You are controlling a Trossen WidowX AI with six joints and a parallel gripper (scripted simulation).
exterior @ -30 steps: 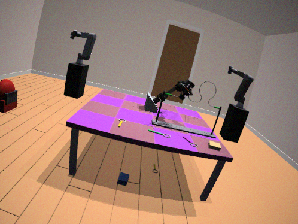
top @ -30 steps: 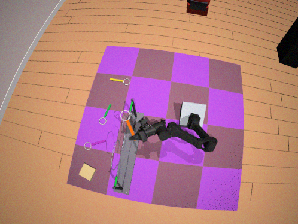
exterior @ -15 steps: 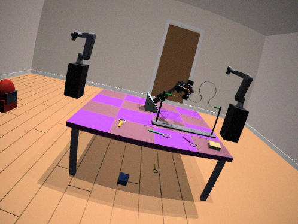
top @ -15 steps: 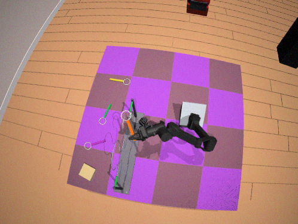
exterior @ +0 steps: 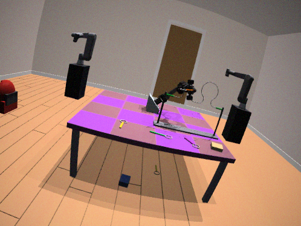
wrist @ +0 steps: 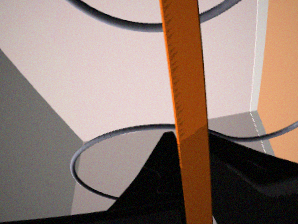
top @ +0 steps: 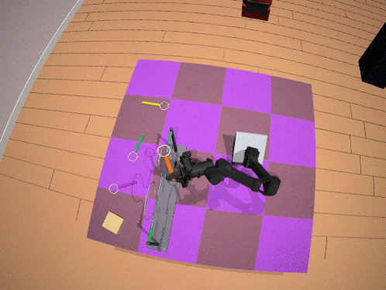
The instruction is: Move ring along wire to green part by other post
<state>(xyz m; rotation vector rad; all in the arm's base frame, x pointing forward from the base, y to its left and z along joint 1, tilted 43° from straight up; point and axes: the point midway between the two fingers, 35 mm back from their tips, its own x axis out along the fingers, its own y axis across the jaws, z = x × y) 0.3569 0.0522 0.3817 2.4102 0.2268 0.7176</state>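
My gripper [top: 173, 177] [exterior: 189, 90] is shut on the orange handle [top: 168, 164] [wrist: 181, 76] near its lower end. It holds the handle high above the table. The silver ring [top: 159, 150] at the handle's far end sits close to the far post [top: 174, 143] [exterior: 161, 109], just past that post's green wire part [top: 170, 136] [exterior: 170, 95]. The thin grey wire [exterior: 208, 83] [wrist: 107, 18] loops towards the other post [exterior: 218, 121] and its green part [top: 150, 233] [exterior: 219, 108]. In the wrist view grey wire curves pass behind the handle. I cannot tell if ring and wire touch.
The wire stand's grey base [top: 163, 211] [exterior: 184, 129] lies on the checkered table. Loose rings with yellow [top: 152, 104], green [top: 138, 143] and purple [top: 127, 184] handles and a tan block [top: 113, 222] [exterior: 217, 146] lie beside it. My arm's grey mount [top: 251, 142] stands to the right.
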